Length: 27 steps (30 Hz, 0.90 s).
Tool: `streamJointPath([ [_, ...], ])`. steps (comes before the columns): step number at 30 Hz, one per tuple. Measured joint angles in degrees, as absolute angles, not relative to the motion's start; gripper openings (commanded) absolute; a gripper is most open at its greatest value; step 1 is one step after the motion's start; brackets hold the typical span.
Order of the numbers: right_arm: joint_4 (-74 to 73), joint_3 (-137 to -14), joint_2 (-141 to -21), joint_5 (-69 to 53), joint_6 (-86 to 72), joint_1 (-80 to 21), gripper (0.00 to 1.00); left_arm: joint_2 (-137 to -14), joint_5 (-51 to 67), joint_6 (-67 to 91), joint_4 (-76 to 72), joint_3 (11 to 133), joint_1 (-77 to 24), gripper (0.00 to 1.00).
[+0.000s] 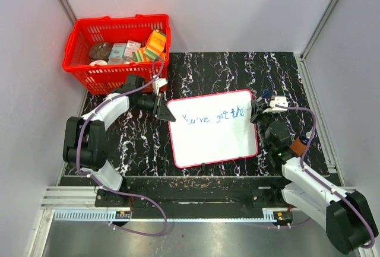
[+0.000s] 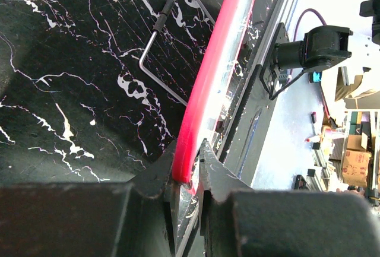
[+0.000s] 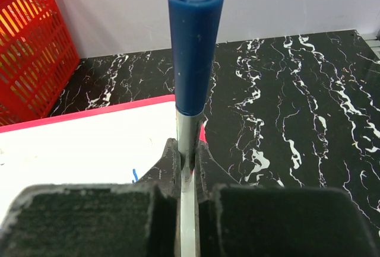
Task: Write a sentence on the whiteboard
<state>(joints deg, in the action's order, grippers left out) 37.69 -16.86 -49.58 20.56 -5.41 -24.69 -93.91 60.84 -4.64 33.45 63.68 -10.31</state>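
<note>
The whiteboard (image 1: 211,141), white with a thin red frame, is tilted up over the black marbled table. Blue handwritten words, the sentence (image 1: 214,117), run along its upper part. My left gripper (image 1: 163,110) is shut on the board's top left corner; the left wrist view shows the red frame (image 2: 205,85) pinched between the fingers. At the board's right edge my right gripper (image 1: 256,110) is shut on a marker (image 3: 191,73) with a silver barrel and a blue end cap pointing up. The marker's tip is hidden below the fingers.
A red basket (image 1: 119,49) full of small packages stands at the back left, close behind the left arm. A bent wire stand (image 2: 155,49) lies under the board on the table. Grey walls enclose the table on three sides.
</note>
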Motion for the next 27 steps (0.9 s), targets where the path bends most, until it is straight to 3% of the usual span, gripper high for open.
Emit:
streamJointPath([
  [27,33.2,-15.0,-44.9,17.1,-6.6,-24.6,0.0,-93.9,60.8,-4.7,33.4,63.7,-10.5,0.0],
])
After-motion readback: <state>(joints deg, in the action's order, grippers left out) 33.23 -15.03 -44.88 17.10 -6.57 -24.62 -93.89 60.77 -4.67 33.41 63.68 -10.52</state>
